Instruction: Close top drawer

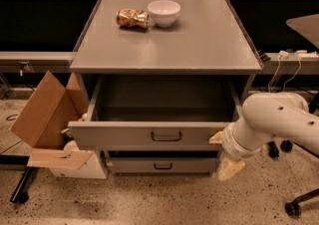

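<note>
The top drawer (124, 136) is a wide grey metal drawer with a small dark wire handle (166, 136) at the centre of its front. It stands partly open and its dark inside looks empty. My gripper (224, 153) is at the right end of the drawer front, on the white arm (279, 122) that comes in from the right. Its cream fingers stand apart with nothing between them. The upper fingertip (217, 138) is against the front panel's right end. The lower fingertip (231, 169) hangs below it.
A white bowl (164, 12) and a crumpled drink can (132, 18) sit on the cabinet top (199, 45). A lower drawer (163, 165) is shut. An open cardboard box (45, 114) stands on the floor at the left. Chair wheels (294, 208) and cables are at the right.
</note>
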Controlling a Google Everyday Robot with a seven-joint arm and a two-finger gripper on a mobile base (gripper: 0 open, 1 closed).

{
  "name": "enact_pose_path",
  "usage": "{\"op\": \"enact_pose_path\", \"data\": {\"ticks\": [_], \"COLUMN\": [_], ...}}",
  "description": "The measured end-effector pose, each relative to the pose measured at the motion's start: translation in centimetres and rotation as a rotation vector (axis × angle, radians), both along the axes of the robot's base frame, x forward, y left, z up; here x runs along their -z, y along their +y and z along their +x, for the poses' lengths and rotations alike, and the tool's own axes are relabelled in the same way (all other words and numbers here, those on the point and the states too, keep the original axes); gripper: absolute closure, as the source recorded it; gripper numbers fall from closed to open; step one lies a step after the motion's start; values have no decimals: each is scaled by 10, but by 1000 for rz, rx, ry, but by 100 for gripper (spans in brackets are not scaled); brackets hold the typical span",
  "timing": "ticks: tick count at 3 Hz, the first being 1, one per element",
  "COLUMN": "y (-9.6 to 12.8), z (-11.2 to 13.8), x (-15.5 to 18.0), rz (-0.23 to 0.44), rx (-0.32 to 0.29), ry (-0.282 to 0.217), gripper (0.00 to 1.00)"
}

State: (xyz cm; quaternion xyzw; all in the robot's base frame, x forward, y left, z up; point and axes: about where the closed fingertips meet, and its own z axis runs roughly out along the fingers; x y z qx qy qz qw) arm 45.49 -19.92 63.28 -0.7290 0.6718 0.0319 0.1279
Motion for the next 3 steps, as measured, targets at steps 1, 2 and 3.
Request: {"op": "enact_pose_path", "data": {"ticks": [1, 2, 3], "y": [-1, 0, 1], "z": [39, 72, 74], "x": [-14, -23, -25], "rz": [15, 13, 14], "rx": [-4, 5, 5], "ry": [-45, -83, -87], "gripper": [52, 75, 64]}}
